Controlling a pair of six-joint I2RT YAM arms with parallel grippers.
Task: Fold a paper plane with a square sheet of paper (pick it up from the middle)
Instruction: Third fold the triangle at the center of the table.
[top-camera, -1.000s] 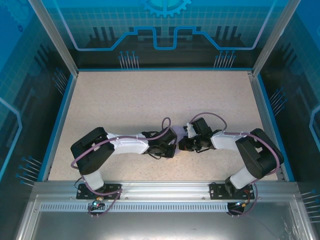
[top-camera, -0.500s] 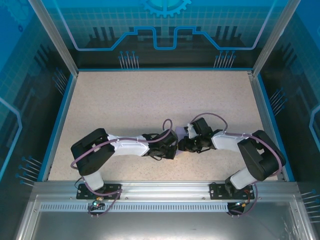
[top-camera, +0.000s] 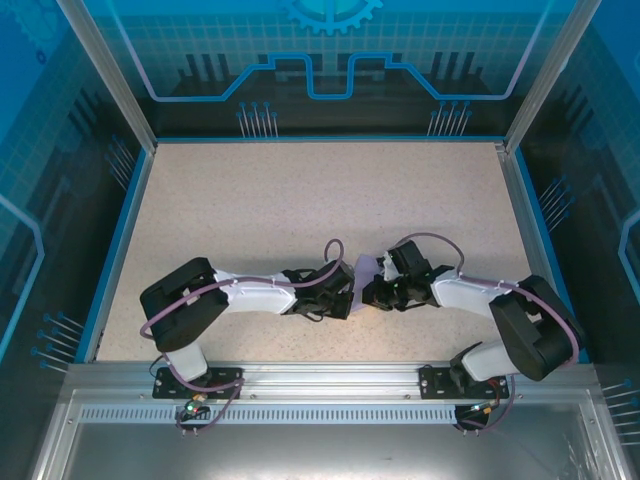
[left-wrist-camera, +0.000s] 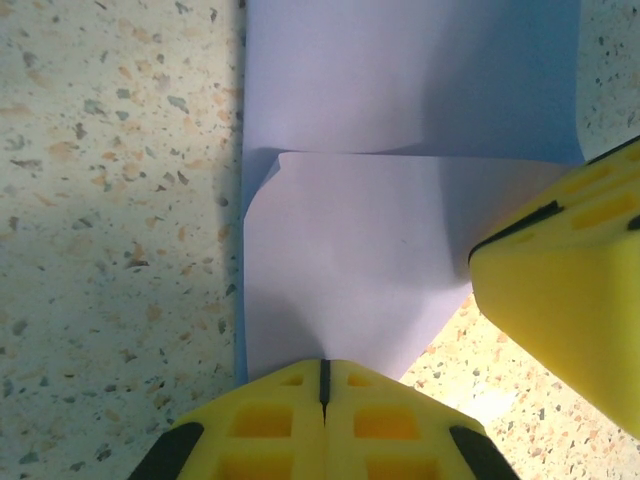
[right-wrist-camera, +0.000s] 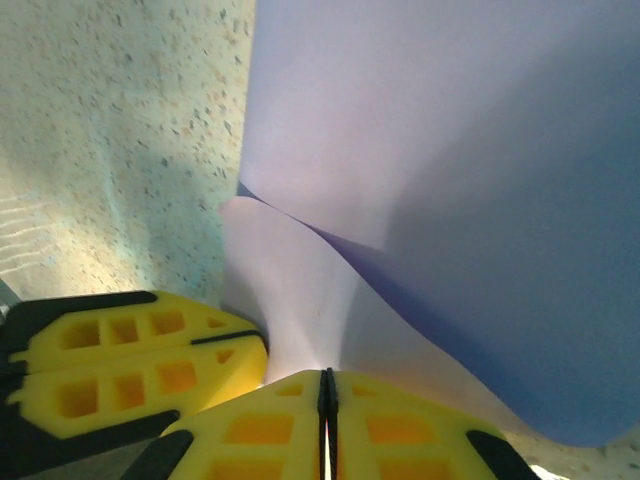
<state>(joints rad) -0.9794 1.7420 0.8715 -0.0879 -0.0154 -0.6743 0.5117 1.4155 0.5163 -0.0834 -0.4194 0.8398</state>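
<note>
Square sheet of paper (left-wrist-camera: 380, 260), part-folded, in the worktop's (top-camera: 300, 200) near half: my left hand (left-wrist-camera: 324, 375) and right hand (right-wrist-camera: 327, 385) both clamp its flap. I should align edges before pressing flat.

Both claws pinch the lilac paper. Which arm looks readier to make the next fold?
Probably right: the right gripper pinches the paper where it curls upward; the left gripper holds a flatter part.
</note>
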